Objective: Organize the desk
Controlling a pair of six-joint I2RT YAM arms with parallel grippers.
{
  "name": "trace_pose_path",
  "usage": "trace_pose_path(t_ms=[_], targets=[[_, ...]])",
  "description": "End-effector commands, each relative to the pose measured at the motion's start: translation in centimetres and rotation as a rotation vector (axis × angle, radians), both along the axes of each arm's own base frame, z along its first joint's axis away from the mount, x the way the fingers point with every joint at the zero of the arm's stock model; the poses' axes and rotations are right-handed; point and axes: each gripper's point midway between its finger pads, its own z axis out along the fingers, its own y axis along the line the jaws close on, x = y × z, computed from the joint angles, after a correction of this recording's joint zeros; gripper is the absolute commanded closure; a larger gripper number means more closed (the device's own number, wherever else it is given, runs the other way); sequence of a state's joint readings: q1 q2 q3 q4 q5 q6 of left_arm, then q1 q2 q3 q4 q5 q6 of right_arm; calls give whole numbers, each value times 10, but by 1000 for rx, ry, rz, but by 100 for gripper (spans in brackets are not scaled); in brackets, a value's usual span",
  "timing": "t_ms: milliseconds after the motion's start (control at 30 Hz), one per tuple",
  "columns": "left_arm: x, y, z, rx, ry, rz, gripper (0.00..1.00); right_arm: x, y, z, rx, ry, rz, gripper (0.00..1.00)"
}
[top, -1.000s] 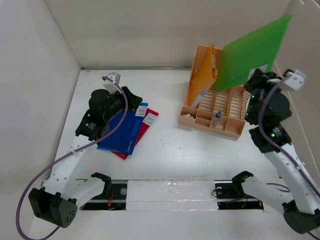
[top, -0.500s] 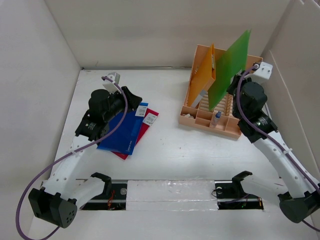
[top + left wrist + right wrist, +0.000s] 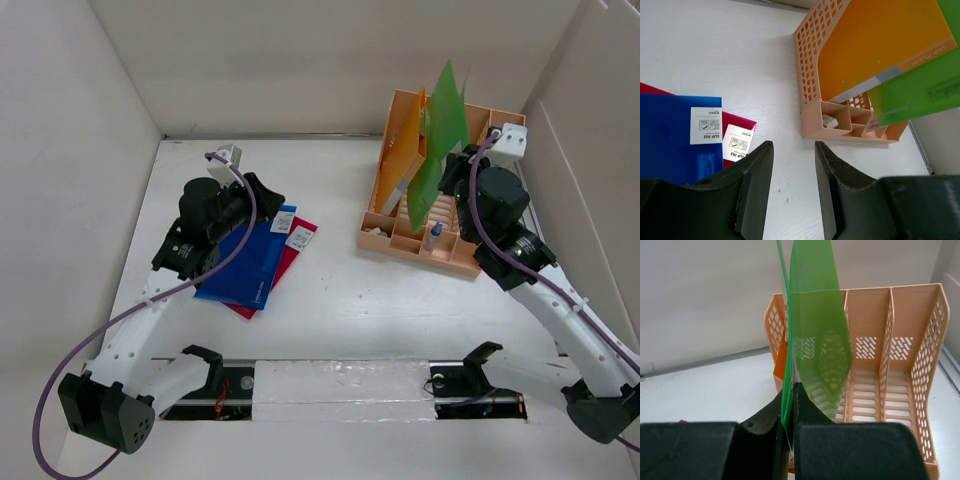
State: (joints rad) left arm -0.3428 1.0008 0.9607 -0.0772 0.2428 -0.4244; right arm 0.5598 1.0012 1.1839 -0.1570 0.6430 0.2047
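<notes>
The white desk (image 3: 330,300) carries a peach file rack (image 3: 475,262) at the back right. An orange clip file (image 3: 410,145) stands in the rack's left slot. My right gripper (image 3: 452,175) is shut on a green clip file (image 3: 440,130) and holds it upright, edge-on, over the rack next to the orange file; it also shows in the right wrist view (image 3: 812,340). A blue clip file (image 3: 245,265) lies on a red clip file (image 3: 290,262) at the left. My left gripper (image 3: 792,165) is open and empty above the desk beside them.
White wall panels edge the desk on the left, back and right. The rack's front compartments hold a small bottle (image 3: 435,234) and small items. A taped metal strip (image 3: 340,385) runs along the near edge between the arm bases.
My right gripper has swung the green file left from beyond the rack's right side to over the rack, turning it edge-on. The left arm has not moved.
</notes>
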Motion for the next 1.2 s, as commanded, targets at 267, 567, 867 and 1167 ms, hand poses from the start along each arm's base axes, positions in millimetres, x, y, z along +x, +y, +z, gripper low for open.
trace_pose_path(t_ms=[267,567,867,1167], targets=[[3,1,18,-15,-62,6,66,-1,20,52,53,-112,41,100],[1,3,20,-14,-71,10,66,7,36,56,36,-91,84,100],[-1,5,23,-12,-81,15,66,19,63,49,12,-40,124,100],[-2,7,24,-8,-86,23,66,17,77,58,10,-50,137,100]])
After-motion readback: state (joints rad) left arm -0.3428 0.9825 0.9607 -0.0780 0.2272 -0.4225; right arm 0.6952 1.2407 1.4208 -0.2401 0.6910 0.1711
